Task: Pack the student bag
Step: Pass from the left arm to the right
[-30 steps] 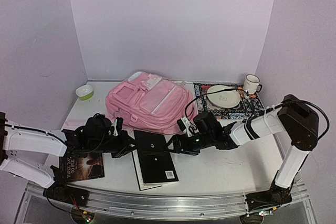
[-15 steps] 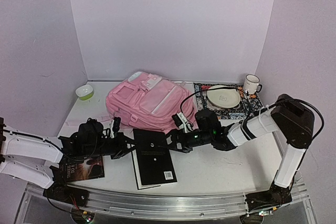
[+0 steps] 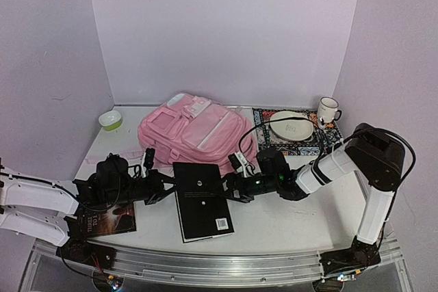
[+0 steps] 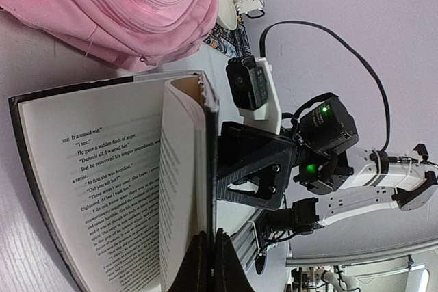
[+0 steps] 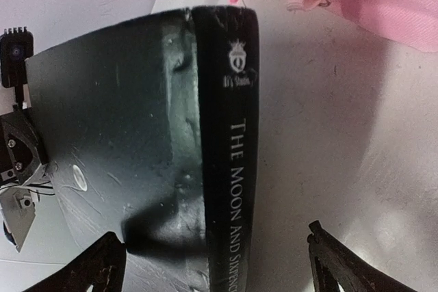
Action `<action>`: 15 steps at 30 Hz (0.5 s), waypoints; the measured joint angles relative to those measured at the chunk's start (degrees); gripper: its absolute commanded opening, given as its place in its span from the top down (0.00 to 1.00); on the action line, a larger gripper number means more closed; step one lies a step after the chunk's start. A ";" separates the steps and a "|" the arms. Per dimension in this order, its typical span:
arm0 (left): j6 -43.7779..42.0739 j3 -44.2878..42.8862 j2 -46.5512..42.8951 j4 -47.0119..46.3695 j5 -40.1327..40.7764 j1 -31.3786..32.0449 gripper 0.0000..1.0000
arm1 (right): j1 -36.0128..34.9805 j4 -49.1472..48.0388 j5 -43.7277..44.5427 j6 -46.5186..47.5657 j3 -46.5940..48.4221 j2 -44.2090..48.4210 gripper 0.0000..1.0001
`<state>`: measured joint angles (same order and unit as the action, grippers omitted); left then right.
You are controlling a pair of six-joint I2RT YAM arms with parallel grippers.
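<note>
Left jaws shut thinly on the black book (image 4: 89,169) cover edge, right jaws wide open astride its spine: risk the book slips or splays open.

student bag (image 3: 195,135), pink w/ paler pockets, lying flat rear-centre, zips prob. shut

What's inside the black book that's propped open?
White pages with printed story lines show inside the black book, under the raised part that the left gripper pinches. The pages beneath the top one, and those behind the raised part, are hidden.
</note>
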<state>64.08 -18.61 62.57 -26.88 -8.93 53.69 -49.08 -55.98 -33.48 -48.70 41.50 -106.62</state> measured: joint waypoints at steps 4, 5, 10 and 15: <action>-0.64 0.00 0.00 -0.47 -0.07 0.00 1.00 | 0.22 -5.25 -3.31 -2.06 0.00 -1.95 0.21; -0.79 0.00 0.04 -0.64 -0.08 0.00 1.00 | 0.20 -6.72 -4.39 -2.78 0.00 -2.38 0.26; -1.14 0.00 0.44 -1.91 -0.34 0.00 0.99 | 0.26 -12.27 -7.77 -5.65 -0.04 -3.11 0.52; -1.28 1.65 0.49 -3.24 2.02 -0.20 0.88 | 1.45 -14.85 -9.84 -8.06 -0.49 -3.11 0.75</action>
<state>62.80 -16.96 63.06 -30.12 -6.91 53.49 -47.63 -70.83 -43.32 -56.76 41.00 -109.73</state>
